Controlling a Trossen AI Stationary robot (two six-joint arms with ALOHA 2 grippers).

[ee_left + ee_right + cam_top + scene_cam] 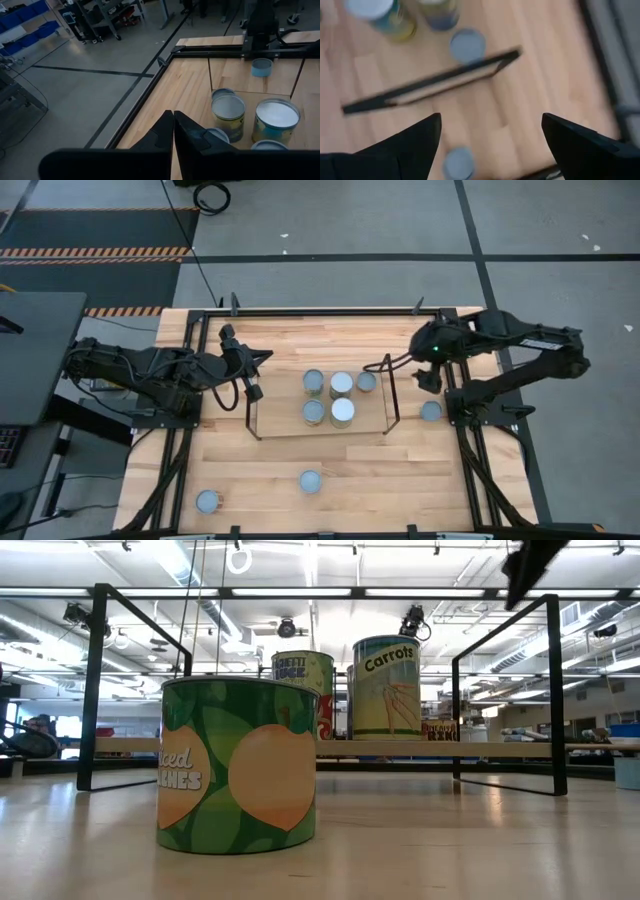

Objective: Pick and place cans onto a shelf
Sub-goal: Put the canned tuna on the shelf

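Note:
The shelf point(275, 425) is a low light-wood platform with black wire end frames in the middle of the table. Several cans stand on it, among them a white-lidded one point(342, 412) and one at its right end point(366, 382). Three cans stand on the table: one right of the shelf point(431, 411), one near the front point(310, 481) and one at the front left point(208, 501). My right gripper point(427, 378) point(490, 135) is open and empty above the table between the shelf's right end and the right-hand can point(458, 162). My left gripper point(252, 388) point(173, 131) is shut and empty at the shelf's left end.
The table's black rail point(330, 309) runs round its edges. The shelf's wire end frames point(390, 395) stand up at both ends. In the low view the green front can point(238, 765) stands before the shelf point(400, 748). Bare wood lies at the front right point(420, 480).

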